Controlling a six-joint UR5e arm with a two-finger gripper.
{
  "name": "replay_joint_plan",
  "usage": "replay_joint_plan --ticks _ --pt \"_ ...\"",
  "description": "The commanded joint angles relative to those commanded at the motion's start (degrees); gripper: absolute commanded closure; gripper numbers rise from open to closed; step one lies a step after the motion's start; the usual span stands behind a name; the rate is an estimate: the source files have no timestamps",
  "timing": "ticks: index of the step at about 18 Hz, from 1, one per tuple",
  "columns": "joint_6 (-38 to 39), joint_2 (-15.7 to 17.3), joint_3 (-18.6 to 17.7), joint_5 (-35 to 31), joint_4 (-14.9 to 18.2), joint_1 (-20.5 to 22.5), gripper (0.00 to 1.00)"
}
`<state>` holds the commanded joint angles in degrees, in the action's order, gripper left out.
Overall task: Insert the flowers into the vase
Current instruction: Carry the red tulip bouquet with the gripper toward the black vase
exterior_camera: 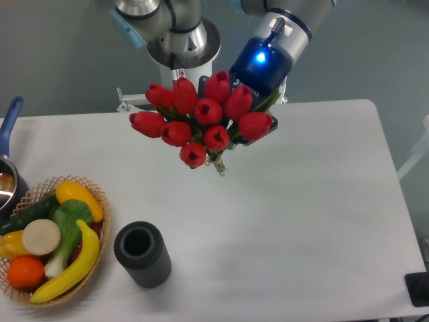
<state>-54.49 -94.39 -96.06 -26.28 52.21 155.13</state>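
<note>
Hand (pixel 249 111) mostly hidden behind the flowers (pixel 201 119), fingers out of sight, yet clearly grasping the bunch and holding it in the air above the far middle of the desk (pixel 301 201). Red heads fanned toward the camera, stems trailing back to the hand. Vase (pixel 142 254) upright near the front left, well apart from the flowers, opening showing. Just left of it, a basket (pixel 100 201) of fruit and vegetables.

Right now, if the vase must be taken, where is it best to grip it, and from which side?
Grip the vase from above, fingers across its ribbed side walls. It stands upright with the opening up, and the basket sits close on its left, so a side approach looks cramped.
</note>
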Motion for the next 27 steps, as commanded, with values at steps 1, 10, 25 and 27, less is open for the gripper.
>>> replay_joint_plan --ticks 1,10,25,27 --pt "0.0 0.0 0.1 0.0 0.0 0.0 0.63" --pt "0.2 -0.1 0.1 0.0 0.0 -0.4 0.63" --pt "0.0 -7.5 1.8 10.6 -8.3 -6.4 0.63" --pt "-0.2 -8.8 1.9 14.7 -9.4 -6.5 0.63"
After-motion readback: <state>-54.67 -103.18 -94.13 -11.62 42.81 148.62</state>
